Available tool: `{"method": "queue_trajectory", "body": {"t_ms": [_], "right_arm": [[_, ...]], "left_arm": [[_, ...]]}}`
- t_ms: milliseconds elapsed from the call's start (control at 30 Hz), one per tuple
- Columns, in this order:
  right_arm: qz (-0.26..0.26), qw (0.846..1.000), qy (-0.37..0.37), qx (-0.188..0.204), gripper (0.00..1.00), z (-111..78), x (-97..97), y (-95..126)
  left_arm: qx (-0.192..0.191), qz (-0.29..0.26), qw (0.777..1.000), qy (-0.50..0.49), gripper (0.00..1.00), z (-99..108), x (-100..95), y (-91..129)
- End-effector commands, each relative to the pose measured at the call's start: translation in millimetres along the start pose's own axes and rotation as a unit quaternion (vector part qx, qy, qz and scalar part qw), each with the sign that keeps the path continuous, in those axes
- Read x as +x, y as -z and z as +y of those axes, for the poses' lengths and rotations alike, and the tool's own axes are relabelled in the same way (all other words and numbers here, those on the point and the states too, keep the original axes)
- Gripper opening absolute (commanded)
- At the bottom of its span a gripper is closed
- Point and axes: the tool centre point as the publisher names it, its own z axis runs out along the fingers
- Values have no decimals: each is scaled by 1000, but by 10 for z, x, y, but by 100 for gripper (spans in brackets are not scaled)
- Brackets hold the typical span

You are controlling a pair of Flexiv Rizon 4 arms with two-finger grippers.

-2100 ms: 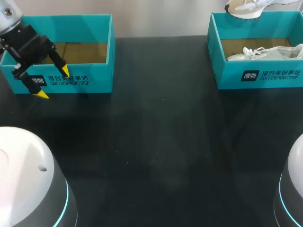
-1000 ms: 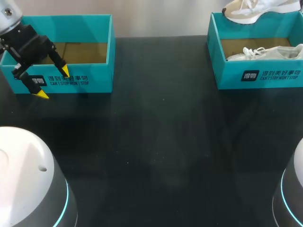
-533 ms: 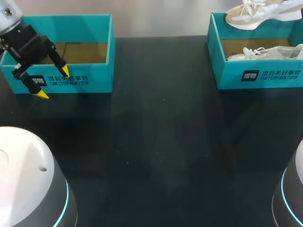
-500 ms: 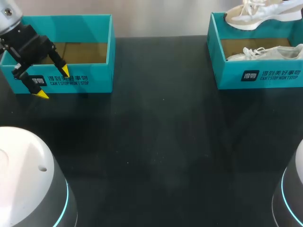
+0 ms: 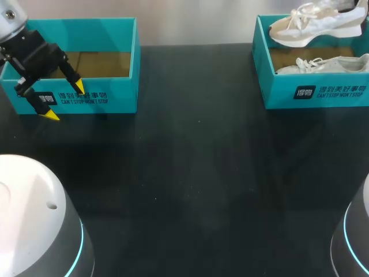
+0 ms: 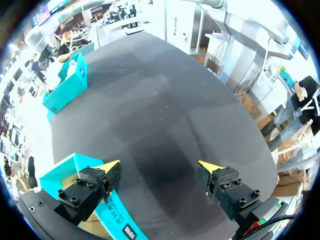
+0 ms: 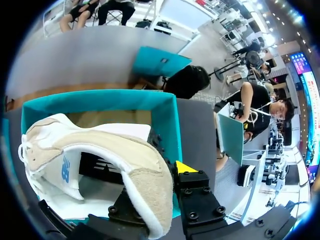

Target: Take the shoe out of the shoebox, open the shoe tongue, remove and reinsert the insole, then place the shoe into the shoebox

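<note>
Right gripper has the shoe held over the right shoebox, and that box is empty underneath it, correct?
Not quite. The right gripper does hold the shoe over the right shoebox, but the box is not empty: a second shoe lies inside it, as the head view shows.

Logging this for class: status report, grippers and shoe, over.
Left gripper open, at left shoebox's front wall. Right gripper shut on shoe, held over right shoebox. Second shoe inside it.

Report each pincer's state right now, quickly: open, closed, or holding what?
Left pincer: open, holding nothing.
Right pincer: closed on the shoe, held above the shoebox.
</note>
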Motion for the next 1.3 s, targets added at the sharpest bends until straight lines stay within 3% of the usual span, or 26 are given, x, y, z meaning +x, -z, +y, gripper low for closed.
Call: {"method": "queue_trajectory", "body": {"t_ms": [33,400,700,1300], "right_arm": [[-2,1000,-2,6,0,-14,44,-60],[2,999,-6,39,0,113,177,-343],[5,999,-1,35,0,275,204,-495],[22,999,13,36,0,218,267,-739]], "left_arm": [[-1,0,1000,0,100,3,7,3],[-1,0,1000,0,100,3,7,3],[-1,0,1000,0,100,3,7,3],[-1,0,1000,0,100,3,7,3]]}}
